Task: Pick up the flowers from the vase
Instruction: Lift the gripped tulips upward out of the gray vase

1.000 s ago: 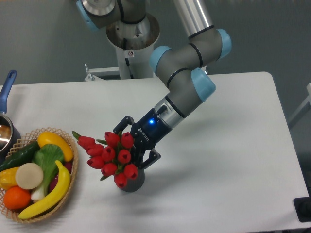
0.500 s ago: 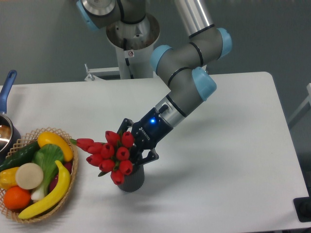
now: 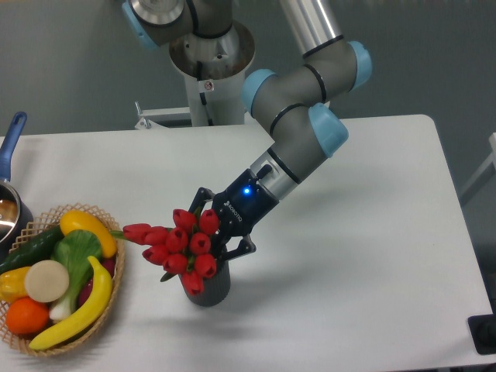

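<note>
Camera view, taken from above the bench (image 3: 372,256): the end effector (image 3: 213,232) sits just above and behind the vase (image 3: 209,285), its dark fingers closed in around the stems of the flowers (image 3: 180,242) where they leave the rim. I judge it to be holding the bunch, though the red buds cover the actual contact, so I can't see the pads on the stems.

What has changed over the last second is small but telling. The bunch has drawn together: the buds that were splayed out to the far side from the vase, toward the wicker basket (image 3: 116,291), now sit tighter and a little higher above the rim, and the wrist has crept upward and away from the vase with them. The vase itself hasn't budged (a good sign, since it could easily come up with the stems).

So the grasp looks made and the lift looks only just begun. The stems appear to be in the vase still, with the lowest bud touching or overlapping the rim. A straight pull up should clear them; a tilted one might tip the vase.
</note>
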`<act>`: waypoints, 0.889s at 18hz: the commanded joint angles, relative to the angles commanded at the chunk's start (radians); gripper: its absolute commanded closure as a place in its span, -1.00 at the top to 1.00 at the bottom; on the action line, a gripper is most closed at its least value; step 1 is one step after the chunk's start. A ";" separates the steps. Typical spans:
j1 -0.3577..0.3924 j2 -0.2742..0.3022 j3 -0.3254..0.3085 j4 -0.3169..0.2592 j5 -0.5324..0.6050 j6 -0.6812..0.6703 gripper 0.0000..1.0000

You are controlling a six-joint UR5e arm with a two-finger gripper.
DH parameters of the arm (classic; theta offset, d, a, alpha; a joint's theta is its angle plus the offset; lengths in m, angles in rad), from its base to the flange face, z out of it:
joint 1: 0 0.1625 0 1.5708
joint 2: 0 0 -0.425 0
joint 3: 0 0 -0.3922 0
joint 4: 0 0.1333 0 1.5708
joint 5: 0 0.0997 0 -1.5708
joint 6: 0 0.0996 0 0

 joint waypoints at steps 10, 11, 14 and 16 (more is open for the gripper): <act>0.002 0.058 0.005 0.002 -0.022 -0.061 -0.11; 0.002 0.058 0.011 0.002 -0.023 -0.061 -0.11; 0.002 0.057 0.034 0.002 -0.034 -0.083 -0.11; 0.000 0.057 0.049 0.002 -0.045 -0.088 -0.11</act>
